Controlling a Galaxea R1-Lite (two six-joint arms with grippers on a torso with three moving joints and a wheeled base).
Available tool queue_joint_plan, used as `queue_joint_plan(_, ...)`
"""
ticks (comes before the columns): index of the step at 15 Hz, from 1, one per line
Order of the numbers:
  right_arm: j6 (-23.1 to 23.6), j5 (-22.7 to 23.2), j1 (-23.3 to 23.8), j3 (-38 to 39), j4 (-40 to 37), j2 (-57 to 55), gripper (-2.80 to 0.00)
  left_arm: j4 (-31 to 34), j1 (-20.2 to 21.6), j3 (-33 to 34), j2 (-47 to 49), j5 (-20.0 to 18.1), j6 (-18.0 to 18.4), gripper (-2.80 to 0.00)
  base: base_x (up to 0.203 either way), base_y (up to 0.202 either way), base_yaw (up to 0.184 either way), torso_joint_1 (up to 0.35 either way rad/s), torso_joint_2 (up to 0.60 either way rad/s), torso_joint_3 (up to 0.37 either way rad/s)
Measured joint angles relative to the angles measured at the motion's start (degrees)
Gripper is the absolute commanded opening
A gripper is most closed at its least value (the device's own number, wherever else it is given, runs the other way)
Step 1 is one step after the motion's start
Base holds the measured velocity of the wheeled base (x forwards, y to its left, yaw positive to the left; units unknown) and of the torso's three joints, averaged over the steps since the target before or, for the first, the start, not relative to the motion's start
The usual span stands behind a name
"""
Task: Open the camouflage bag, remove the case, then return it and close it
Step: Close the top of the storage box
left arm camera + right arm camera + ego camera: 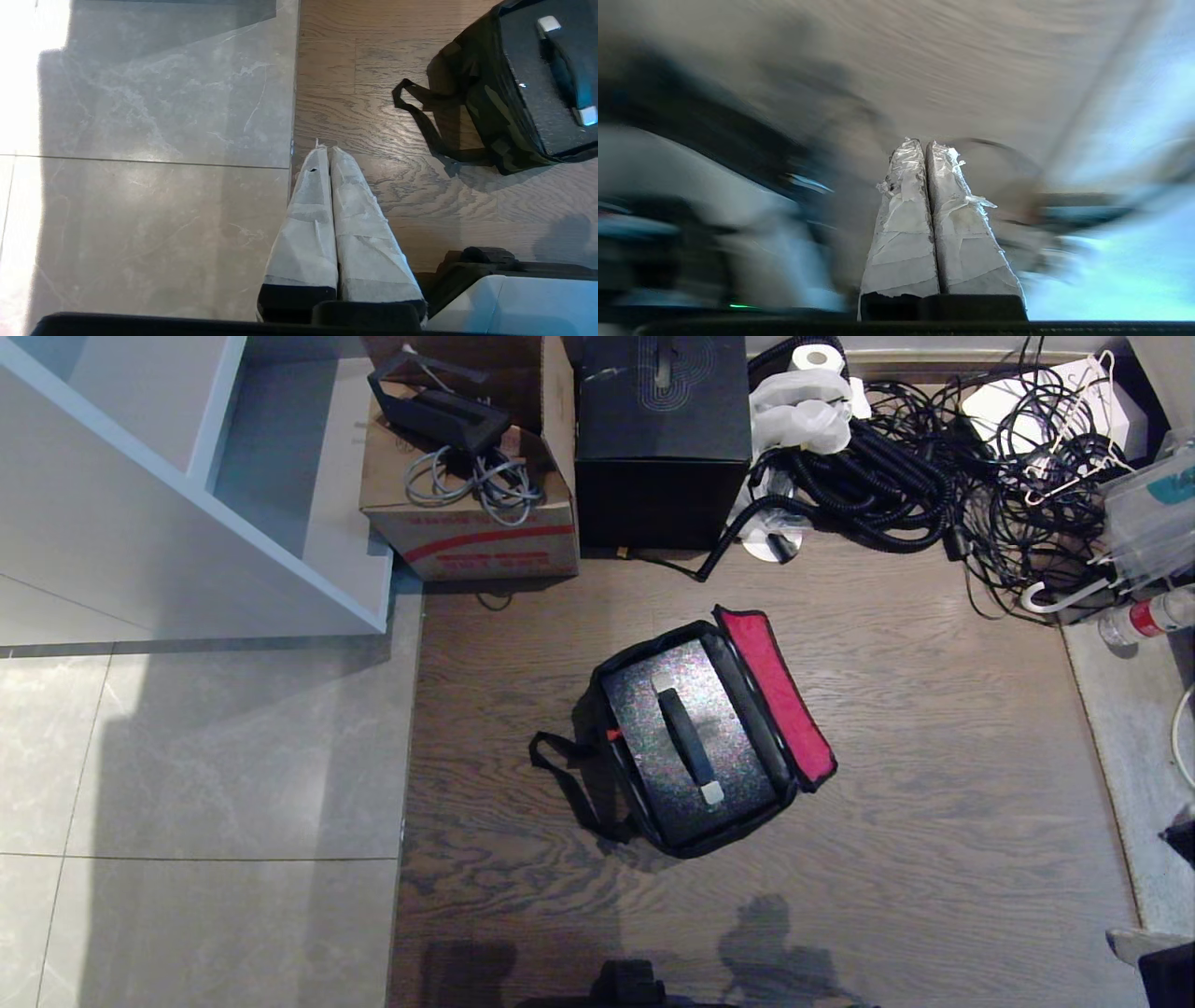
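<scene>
1. The wooden floor [934,784] is brown and fills most of the head view. Grey floor tiles [187,784] lie next to it on the left.
2. A white shelf unit [140,504] stands at the far left.
3. A big heap of black cables [934,476] lies at the far right, by the wall.
4. A tall black box [663,476] with a line pattern on top stands at the far side. A cardboard box [476,523] sits just beside it on the left, with grey wires in it.
5. The camouflage bag [644,821] sits on the wooden floor, in the middle. It is open. Its lid [775,695] is flipped to the right, and the inside of the lid is red. A black strap [560,770] lies on the floor at its left side.
6. The case [686,737] is inside the bag. It is dark and speckled. Its bar handle [686,737] lies flat on top, and the handle has pale ends.
7. The left gripper [328,150] hangs over the line where the tiles meet the wood, well apart from the bag. Its two wrapped fingers [308,210] are pressed together, and it holds nothing.
8. The right gripper [923,143] is closed too, with its two wrapped fingers [962,224] touching. It holds nothing. All around it is a blur, but the head view shows it at the near right corner.
</scene>
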State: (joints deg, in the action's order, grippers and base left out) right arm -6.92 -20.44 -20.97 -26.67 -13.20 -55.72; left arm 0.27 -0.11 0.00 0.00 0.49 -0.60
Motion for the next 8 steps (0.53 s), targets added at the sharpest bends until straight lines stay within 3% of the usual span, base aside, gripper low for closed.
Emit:
queue_joint_plan(2, -8.25, 8.23, 1.41, -2.84, 3.64, -1.17, -2.8, 0.0, 0.01, 0.0, 0.0, 0.02, 0.09, -2.8, 0.0, 0.0, 0.0, 0.0, 0.0, 0.0)
queue_joint_plan(4, -12.44, 13.57, 2.19, -5.1, 6.59, -3.71, -2.8, 0.0, 0.01, 0.0, 0.0, 0.02, 0.03, -2.8, 0.0, 0.0, 0.0, 0.0, 0.0, 0.0)
queue_joint_plan(8, -22.43, 17.91, 3.81, -10.59, 13.52, -14.01, -2.8, 0.0, 0.01, 0.0, 0.0, 0.02, 0.05, -2.8, 0.0, 0.0, 0.0, 0.0, 0.0, 0.0)
